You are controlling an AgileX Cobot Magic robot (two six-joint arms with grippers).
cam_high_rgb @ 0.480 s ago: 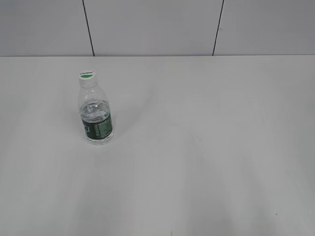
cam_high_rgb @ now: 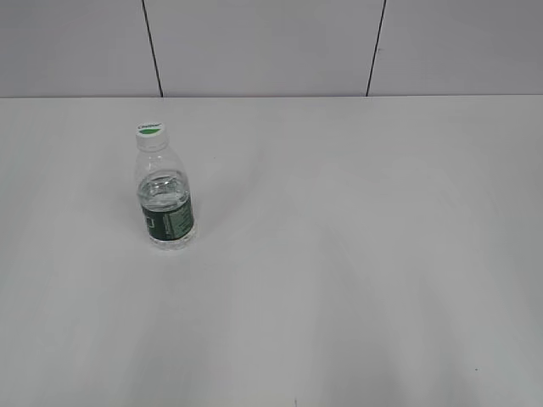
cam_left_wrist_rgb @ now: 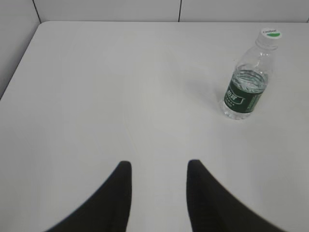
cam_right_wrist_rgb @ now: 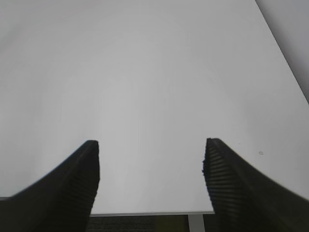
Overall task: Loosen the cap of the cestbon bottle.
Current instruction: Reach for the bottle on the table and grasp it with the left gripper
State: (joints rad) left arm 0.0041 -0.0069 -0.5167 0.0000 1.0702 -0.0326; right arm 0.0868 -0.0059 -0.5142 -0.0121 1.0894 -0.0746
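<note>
The cestbon bottle [cam_high_rgb: 166, 197] stands upright on the white table at the left, clear with a dark green label band. Its white cap [cam_high_rgb: 150, 130] with a green mark sits on top. In the left wrist view the bottle [cam_left_wrist_rgb: 246, 82] and its cap [cam_left_wrist_rgb: 271, 34] are far ahead at the upper right. My left gripper [cam_left_wrist_rgb: 158, 166] is open and empty, well short of the bottle. My right gripper [cam_right_wrist_rgb: 150, 147] is open and empty above the table's near edge; the bottle is out of its view. Neither gripper shows in the exterior view.
The white table [cam_high_rgb: 356, 254] runs back to a panelled grey wall [cam_high_rgb: 271, 42]. The table's near edge [cam_right_wrist_rgb: 145, 212] shows in the right wrist view, its right edge at the upper right there.
</note>
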